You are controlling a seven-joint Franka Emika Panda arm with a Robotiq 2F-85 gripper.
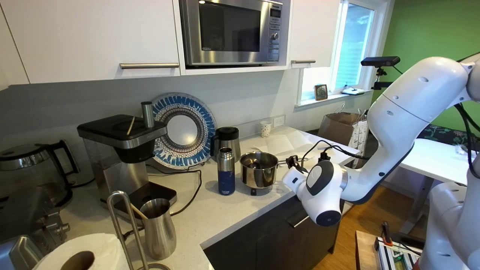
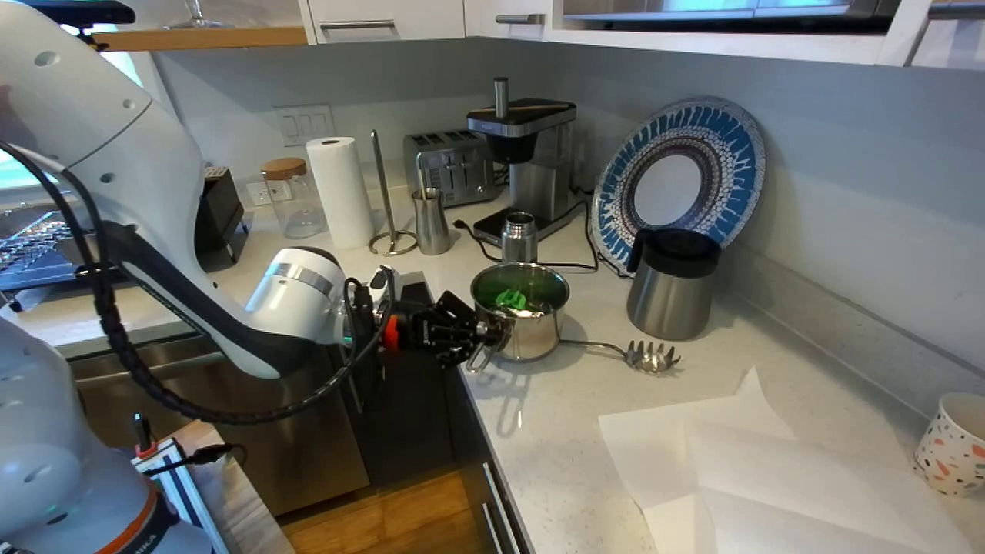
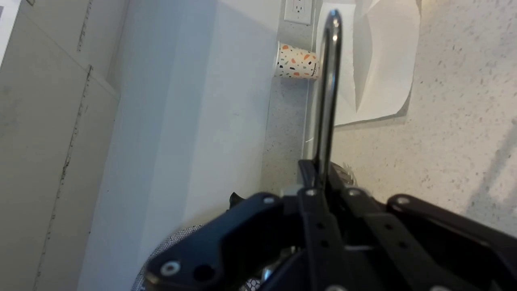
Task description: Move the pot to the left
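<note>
The pot [image 1: 258, 170] is a small shiny steel saucepan near the counter's front edge; it also shows in an exterior view [image 2: 531, 335] with a green thing [image 2: 512, 298] inside. It looks upright; a shadow lies just under it, and I cannot tell whether it is clear of the counter. My gripper [image 2: 492, 332] is at its side on the wire-loop handle. In the wrist view, the gripper [image 3: 321, 173] is shut around the steel handle [image 3: 329, 81], which sticks out beyond the fingertips. The pot's body is out of the wrist view. My gripper [image 1: 292, 161] is partly hidden in an exterior view.
A dark-blue tumbler [image 1: 226, 172] stands close beside the pot. A steel carafe [image 2: 671, 296], a slotted spoon [image 2: 650, 358] and white paper [image 2: 739, 446] are near. The coffee maker [image 1: 127, 165], steel jug [image 1: 159, 228] and propped round tray [image 1: 183, 127] stand beyond the tumbler.
</note>
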